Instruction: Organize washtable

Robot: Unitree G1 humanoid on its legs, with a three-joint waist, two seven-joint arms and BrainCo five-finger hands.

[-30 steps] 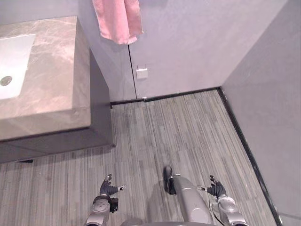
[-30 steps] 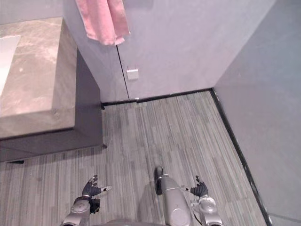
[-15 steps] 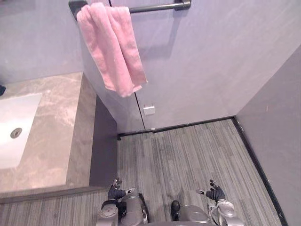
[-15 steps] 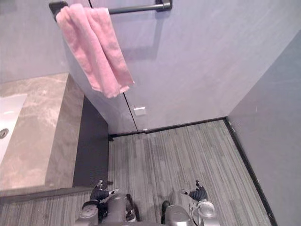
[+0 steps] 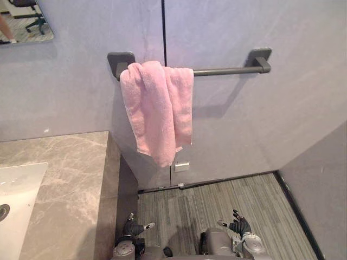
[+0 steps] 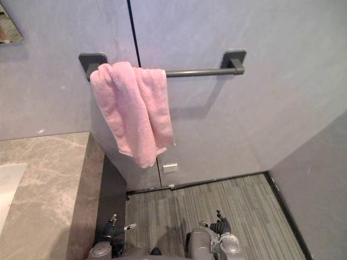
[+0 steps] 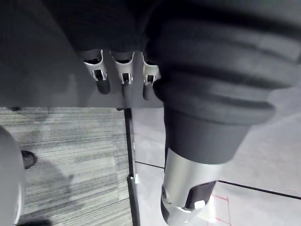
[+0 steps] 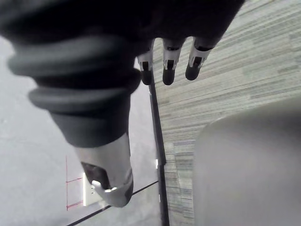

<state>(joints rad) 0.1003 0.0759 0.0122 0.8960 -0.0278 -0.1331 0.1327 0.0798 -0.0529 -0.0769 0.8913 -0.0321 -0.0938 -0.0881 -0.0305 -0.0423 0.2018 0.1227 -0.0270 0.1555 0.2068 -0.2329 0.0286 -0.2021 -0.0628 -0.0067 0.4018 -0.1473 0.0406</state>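
Camera raised, things unmoved: pink towel (image 5: pixel 160 116) on rail (image 5: pixel 225 70) now fully seen beside washtable (image 5: pixel 70 179). Left hand (image 5: pixel 134 227), right hand (image 5: pixel 238 223) low, relaxed, nothing grasped. Towel possibly targeted next.

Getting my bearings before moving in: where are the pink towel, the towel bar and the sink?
pink towel (image 5: pixel 160 116), left eye view, middle of the hanging folds.
towel bar (image 5: pixel 225 70), left eye view, bare stretch right of the towel.
sink (image 5: pixel 19 200), left eye view, white basin floor.
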